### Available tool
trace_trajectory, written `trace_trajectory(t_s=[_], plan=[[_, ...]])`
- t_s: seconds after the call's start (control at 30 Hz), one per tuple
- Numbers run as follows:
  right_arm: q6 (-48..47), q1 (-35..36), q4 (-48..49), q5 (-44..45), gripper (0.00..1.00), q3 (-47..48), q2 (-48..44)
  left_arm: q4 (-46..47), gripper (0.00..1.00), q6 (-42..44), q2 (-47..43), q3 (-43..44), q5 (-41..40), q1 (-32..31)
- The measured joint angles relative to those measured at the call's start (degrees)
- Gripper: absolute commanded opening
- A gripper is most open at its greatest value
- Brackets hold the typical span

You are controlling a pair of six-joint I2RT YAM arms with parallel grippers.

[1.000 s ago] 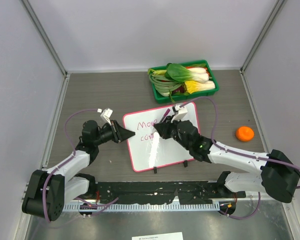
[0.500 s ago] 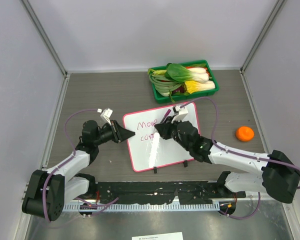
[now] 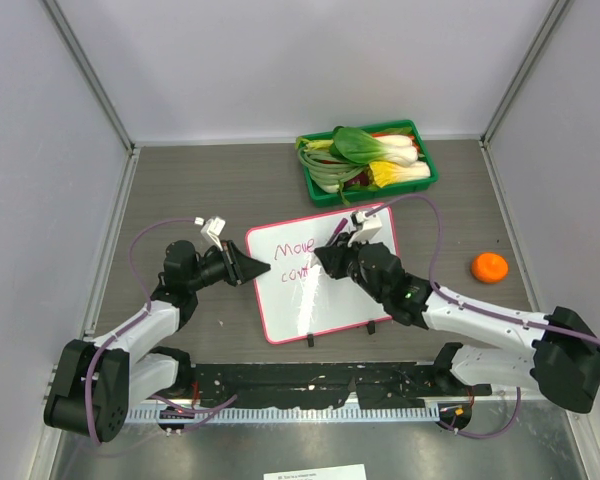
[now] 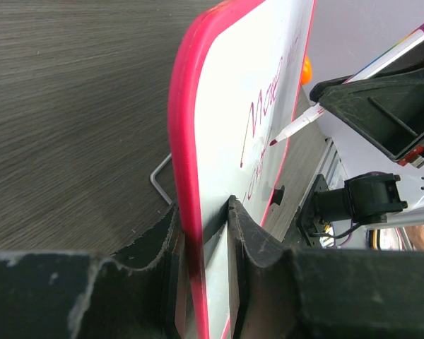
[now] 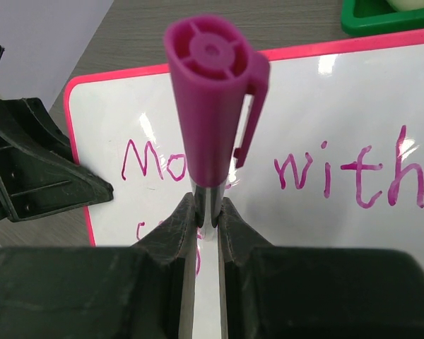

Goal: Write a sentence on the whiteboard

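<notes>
The whiteboard [image 3: 310,305] sits at the middle of the table [image 3: 210,190], just beyond the arm bases, its pink-red frame turned slightly so the far edge climbs toward 2 o'clock. Two small black feet [image 3: 310,341] show along its 6 o'clock edge.

The left gripper [image 3: 260,267] reaches in from 9 o'clock. In the left wrist view its fingers [image 4: 247,233] are pressed onto the board's left edge, one on each face, with the frame caught between them. A thin wire stand [image 4: 159,185] shows behind the board there.

The right gripper [image 3: 325,258] hangs over the board's upper middle, its arm coming in from 4 o'clock. Its fingers [image 5: 180,226] are pinching a marker [image 5: 210,134] with a purple cap on the back end. The left wrist view shows the marker's red tip close to the writing surface. Whether it touches cannot be told.

Pink-red writing reads "Move" [image 3: 295,247] on the first line, and the right wrist view adds "with" [image 5: 346,173] further along. A second line starts below it, its first letters showing left of the right gripper.

An orange [image 3: 489,267] lies well apart at the board's 3 o'clock. At 12 to 1 o'clock, near the back wall, a green tray [image 3: 420,185] holds bok choy [image 3: 365,145] and other vegetables.
</notes>
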Motion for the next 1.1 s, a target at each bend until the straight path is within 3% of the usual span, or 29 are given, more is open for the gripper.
trace_trajectory(t_s=[0.27, 1.1], plan=[[-0.02, -0.31, -0.63, 0.2, 0.01, -0.07, -3.32, 0.0, 0.0, 0.0, -0.02, 0.0, 0.0, 0.0], [0.74, -1.11, 2.32, -1.05, 0.01, -2.71, -0.96, -0.15, 0.0, 0.0, -0.07, 0.0, -0.09, 0.0]])
